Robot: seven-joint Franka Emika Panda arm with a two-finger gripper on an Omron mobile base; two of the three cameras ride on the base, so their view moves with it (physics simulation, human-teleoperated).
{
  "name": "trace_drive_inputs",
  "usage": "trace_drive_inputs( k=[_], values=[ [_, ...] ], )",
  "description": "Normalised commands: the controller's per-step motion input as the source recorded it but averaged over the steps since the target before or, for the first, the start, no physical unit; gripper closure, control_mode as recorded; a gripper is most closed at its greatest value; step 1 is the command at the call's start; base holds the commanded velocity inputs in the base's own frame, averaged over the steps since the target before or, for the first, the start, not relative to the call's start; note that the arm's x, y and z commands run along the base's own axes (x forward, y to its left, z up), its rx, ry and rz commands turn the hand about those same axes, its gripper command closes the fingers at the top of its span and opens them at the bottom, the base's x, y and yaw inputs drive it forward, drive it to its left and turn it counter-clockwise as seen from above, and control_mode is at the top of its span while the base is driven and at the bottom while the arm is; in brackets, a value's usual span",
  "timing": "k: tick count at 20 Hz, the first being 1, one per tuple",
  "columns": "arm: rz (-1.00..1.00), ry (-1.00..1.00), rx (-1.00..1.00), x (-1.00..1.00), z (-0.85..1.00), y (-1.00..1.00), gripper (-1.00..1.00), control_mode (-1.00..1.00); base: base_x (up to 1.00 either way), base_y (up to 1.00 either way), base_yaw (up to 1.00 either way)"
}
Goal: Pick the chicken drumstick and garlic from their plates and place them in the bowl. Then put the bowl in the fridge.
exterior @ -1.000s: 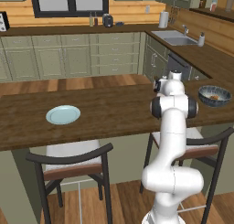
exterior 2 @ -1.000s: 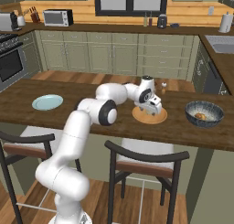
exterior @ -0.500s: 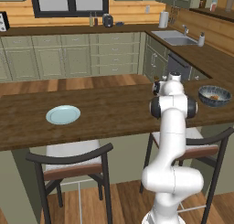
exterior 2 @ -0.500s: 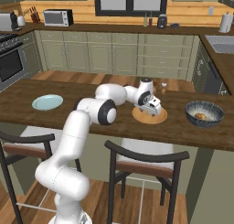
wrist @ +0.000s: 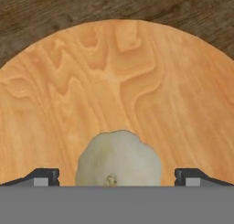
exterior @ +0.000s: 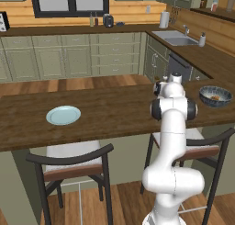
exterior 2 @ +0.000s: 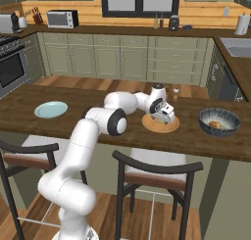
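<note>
Garlic (wrist: 118, 158) on wooden plate (wrist: 114, 90), centred between wide-open fingers (wrist: 44, 176) (neither touching it).

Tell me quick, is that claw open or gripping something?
Gripper: open, holding nothing; its fingertips straddle the garlic on the wooden plate.

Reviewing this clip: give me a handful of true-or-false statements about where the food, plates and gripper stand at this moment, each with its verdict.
1. The garlic lies on the wooden plate. True.
2. The gripper is shut on the garlic. False: its fingertips stand wide open on either side of it.
3. The drumstick is already in the bowl. True.
4. The blue plate holds the drumstick. False: nothing lies on it.
5. The bowl stands in the fridge. False: it stands on the counter.
</note>
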Motion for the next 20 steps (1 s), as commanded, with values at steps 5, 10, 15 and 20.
trace_drive_inputs(
  k=[5,10,15,20],
  values=[
    [0.00,0.00,0.00,0.01,-0.08,0.00,1.00,-1.00,0.00,0.00,0.00],
    [0.00,0.00,0.00,-0.04,-0.31,0.07,1.00,-1.00,0.00,0.00,0.00],
    [0.00,0.00,0.00,-0.25,-0.13,0.25,1.00,-1.00,0.00,0.00,0.00],
    [0.00,0.01,0.00,-0.73,0.13,0.58,1.00,-1.00,0.00,0.00,0.00]
  ],
)
